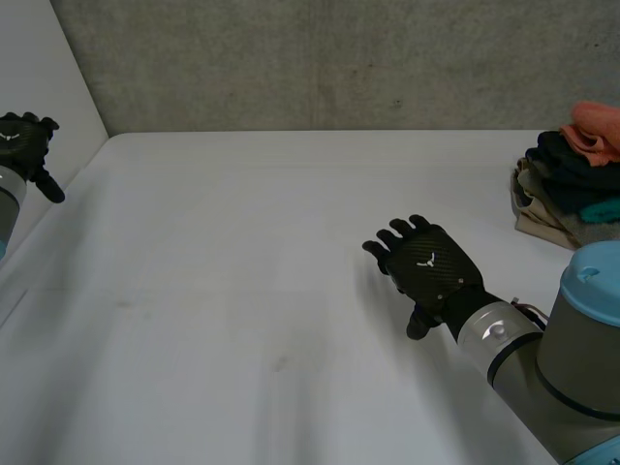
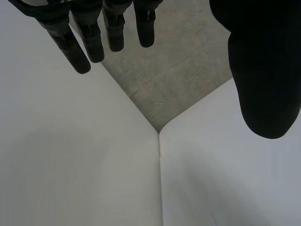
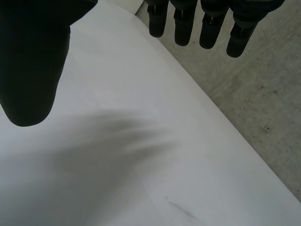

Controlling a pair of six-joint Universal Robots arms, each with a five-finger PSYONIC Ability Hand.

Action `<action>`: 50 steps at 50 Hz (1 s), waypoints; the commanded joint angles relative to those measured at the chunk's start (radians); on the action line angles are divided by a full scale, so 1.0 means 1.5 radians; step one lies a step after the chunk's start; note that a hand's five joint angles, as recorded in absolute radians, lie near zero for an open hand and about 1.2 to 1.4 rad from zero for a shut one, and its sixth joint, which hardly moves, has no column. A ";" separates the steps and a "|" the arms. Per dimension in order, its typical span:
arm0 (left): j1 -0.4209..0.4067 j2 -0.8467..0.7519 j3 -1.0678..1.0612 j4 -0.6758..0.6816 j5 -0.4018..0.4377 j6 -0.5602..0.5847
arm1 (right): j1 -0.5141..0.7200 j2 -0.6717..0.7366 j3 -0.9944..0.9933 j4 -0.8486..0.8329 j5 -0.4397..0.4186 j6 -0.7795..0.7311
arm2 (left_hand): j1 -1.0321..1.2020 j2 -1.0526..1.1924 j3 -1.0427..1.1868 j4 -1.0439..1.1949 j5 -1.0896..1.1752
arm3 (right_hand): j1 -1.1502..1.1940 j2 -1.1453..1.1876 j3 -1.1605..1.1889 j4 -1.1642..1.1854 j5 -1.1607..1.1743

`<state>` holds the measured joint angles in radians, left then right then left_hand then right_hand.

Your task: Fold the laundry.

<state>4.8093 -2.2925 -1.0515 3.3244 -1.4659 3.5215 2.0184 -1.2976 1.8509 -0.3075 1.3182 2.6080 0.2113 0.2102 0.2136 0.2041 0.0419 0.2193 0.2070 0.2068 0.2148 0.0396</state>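
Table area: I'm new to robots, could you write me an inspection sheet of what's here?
Surface: white table, a few faint marks.
Job's things: laundry pile at the far right edge, orange piece on top, untouched.
Clutter: nothing seen.
Hands: left hand open by the left edge; right hand open above the table; both hold nothing.
Cables: a few thin wires at the right arm's wrist.
Surroundings: grey wall behind, white panel at left.

Soft, even, rather dim light lies flat over the white table and the grey wall.
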 commanded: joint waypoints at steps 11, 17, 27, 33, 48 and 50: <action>-0.155 0.227 -0.101 -0.203 -0.093 -0.083 | -0.067 -0.110 -0.136 0.215 0.033 0.170 | -0.025 -0.024 -0.026 -0.020 -0.028 | -0.030 -0.022 -0.021 -0.027 -0.026; -0.269 0.360 -0.199 -0.327 -0.121 -0.097 | -0.104 -0.135 -0.186 0.311 0.063 0.202 | -0.025 -0.024 -0.026 -0.020 -0.028 | -0.030 -0.022 -0.021 -0.027 -0.026; -0.359 0.457 -0.274 -0.260 -0.179 -0.138 | -0.129 -0.147 -0.198 0.351 0.067 0.208 | -0.025 -0.024 -0.026 -0.020 -0.028 | -0.030 -0.022 -0.021 -0.027 -0.026; -0.358 0.457 -0.273 -0.257 -0.186 -0.141 | -0.128 -0.147 -0.194 0.349 0.067 0.222 | -0.025 -0.024 -0.026 -0.020 -0.028 | -0.030 -0.022 -0.021 -0.027 -0.026; -0.353 0.460 -0.278 -0.271 -0.180 -0.146 | -0.116 -0.162 -0.162 0.288 0.089 0.231 | -0.025 -0.024 -0.026 -0.020 -0.028 | -0.030 -0.022 -0.021 -0.027 -0.026; -0.351 0.460 -0.278 -0.274 -0.180 -0.147 | -0.115 -0.167 -0.156 0.268 0.091 0.230 | -0.025 -0.024 -0.026 -0.020 -0.028 | -0.030 -0.022 -0.021 -0.027 -0.026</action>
<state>4.2786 -1.6033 -1.4682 2.9255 -1.7391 3.3043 1.8408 -1.5304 1.5965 0.1528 1.4416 2.9589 0.2112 0.2066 0.2123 0.2041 0.0419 0.2193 0.2070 0.2068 0.2148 0.0395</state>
